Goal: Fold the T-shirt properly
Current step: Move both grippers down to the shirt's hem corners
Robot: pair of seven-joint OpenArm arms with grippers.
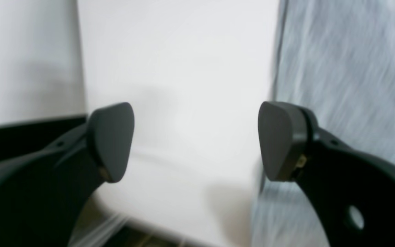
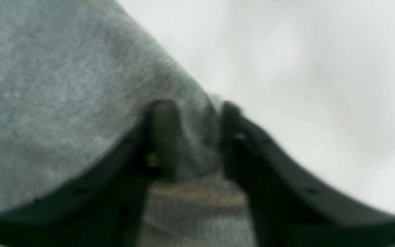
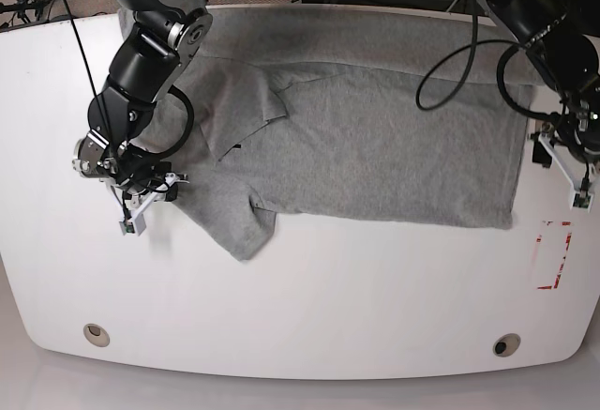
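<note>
While the T-shirt (image 3: 375, 147) is lying spread across the far half of the white worktop (image 3: 300, 307), the step in hand looks like picking up its two ends for a fold, and doing it well is going to mean both grips biting the full thickness of cloth before either arm lifts. On the base view's left, the right gripper (image 2: 197, 137) is sitting at the sleeve end, its jaws narrowed around a bunched fold of grey knit that is filling the gap between them; whether they are fully clamped is unclear in the blur. A firmer, deeper hold on the hem would be helping here. Moving across to the right, the left gripper (image 1: 195, 140) is hanging with jaws spread wide and empty over bare worktop, the shirt's edge running just beside its outer finger (image 1: 279, 140), so it is needing to shift onto the cloth.
</note>
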